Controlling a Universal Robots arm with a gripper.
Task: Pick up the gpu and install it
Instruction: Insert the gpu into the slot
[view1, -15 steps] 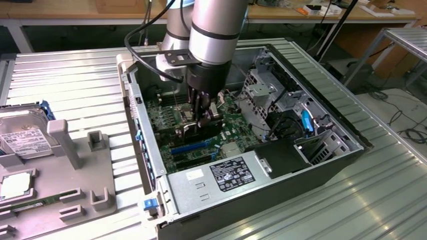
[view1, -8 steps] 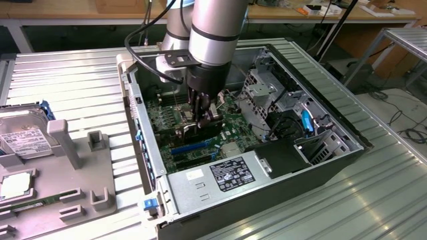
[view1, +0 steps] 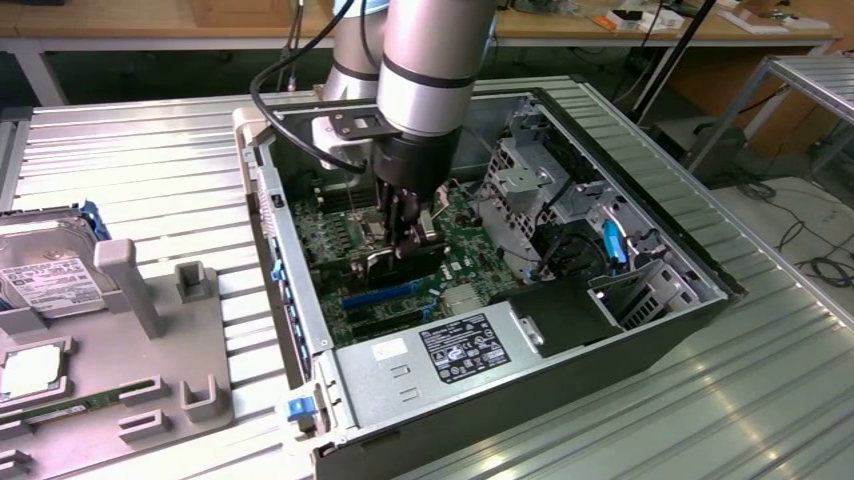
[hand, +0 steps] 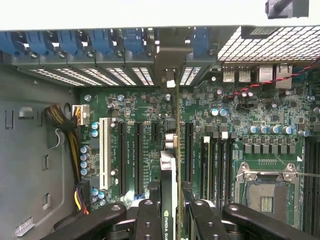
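Grips the gpu (hand: 169, 172) edge-on in the clenched gripper (hand: 171, 194), upright over the motherboard (hand: 240, 115) inside the open computer case (view1: 667, 325), its far end by the rear slot covers (hand: 115, 75).

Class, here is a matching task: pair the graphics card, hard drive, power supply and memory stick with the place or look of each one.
Things:
1 graphics card
2 hard drive
3 power supply
4 memory stick

Descriptions:
A in the grey holder, white label up
B gripped by the jaws inside the case, above the green board
C narrow and green, lying in the holder
D silver box with a black label, inside the case

Pairs: 1-B, 2-A, 3-D, 4-C
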